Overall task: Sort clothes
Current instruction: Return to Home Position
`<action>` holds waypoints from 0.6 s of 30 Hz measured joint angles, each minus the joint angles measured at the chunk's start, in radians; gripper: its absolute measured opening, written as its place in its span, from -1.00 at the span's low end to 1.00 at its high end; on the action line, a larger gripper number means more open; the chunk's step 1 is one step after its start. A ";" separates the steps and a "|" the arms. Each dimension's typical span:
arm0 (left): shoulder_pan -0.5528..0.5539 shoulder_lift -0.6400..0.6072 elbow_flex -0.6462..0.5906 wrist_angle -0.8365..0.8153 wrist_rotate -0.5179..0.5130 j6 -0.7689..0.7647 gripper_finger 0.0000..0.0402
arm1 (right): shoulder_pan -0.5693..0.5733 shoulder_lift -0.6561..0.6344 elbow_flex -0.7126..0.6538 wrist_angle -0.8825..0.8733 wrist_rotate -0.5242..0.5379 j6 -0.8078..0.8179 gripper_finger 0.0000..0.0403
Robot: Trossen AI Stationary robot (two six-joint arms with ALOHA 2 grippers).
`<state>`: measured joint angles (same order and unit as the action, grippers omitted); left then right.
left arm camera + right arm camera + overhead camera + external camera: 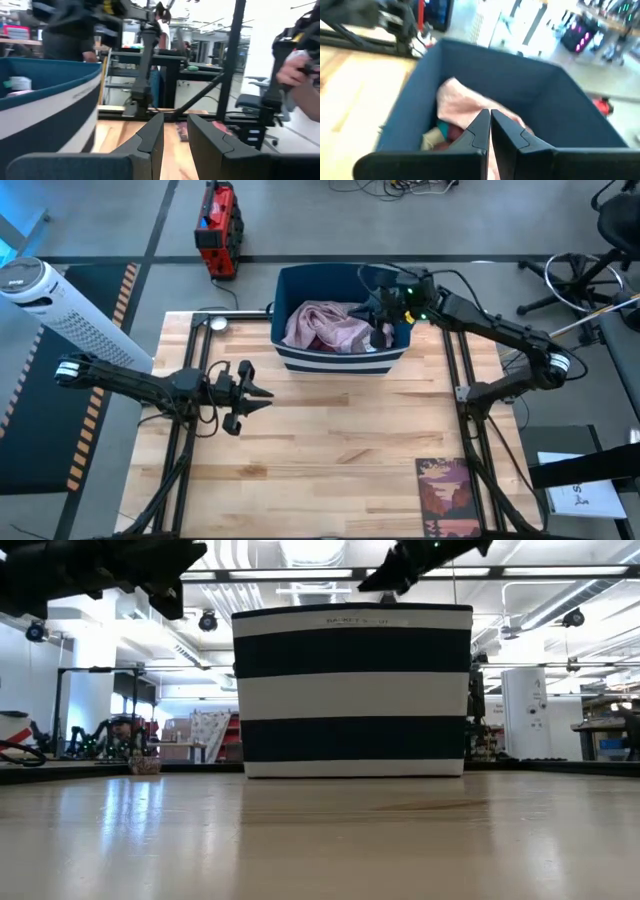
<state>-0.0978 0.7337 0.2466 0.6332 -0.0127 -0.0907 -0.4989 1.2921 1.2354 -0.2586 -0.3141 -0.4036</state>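
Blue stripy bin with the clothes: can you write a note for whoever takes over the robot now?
Left end effector: open, empty, above the wooden table, left side.
Right end effector: shut, over the dark blue white-striped fabric bin.
Clothes: mauve-pink soft garment on top inside the bin, others beneath.
Done: every garment in view is binned.
To do: probably park both arms.

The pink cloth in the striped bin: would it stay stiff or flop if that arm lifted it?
Probably floppy: the pink cloth lies crumpled in soft folds inside the bin. Likely light, as thin fabric, and would drape from the right gripper above it. Its loose folds might snag the rim.
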 joint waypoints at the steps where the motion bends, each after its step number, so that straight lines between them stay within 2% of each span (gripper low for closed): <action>1: 0.012 -0.004 0.000 -0.009 0.003 0.000 -0.63 | 0.010 -0.021 -0.029 0.024 0.000 0.001 -1.00; 7: 0.113 -0.006 0.000 -0.032 0.084 -0.005 -0.63 | 0.050 -0.158 -0.247 0.187 -0.001 0.051 -1.00; 12: 0.190 -0.024 0.000 -0.072 0.102 0.023 -0.63 | 0.050 -0.295 -0.431 0.258 -0.001 0.109 -1.00; 18: 0.218 -0.096 0.000 -0.162 0.106 0.057 -0.63 | 0.050 -0.459 -0.599 0.320 -0.001 0.182 -1.00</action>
<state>0.1200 0.6378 0.2466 0.4707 0.0933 -0.0341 -0.4488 0.8327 0.6361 0.0617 -0.3147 -0.2220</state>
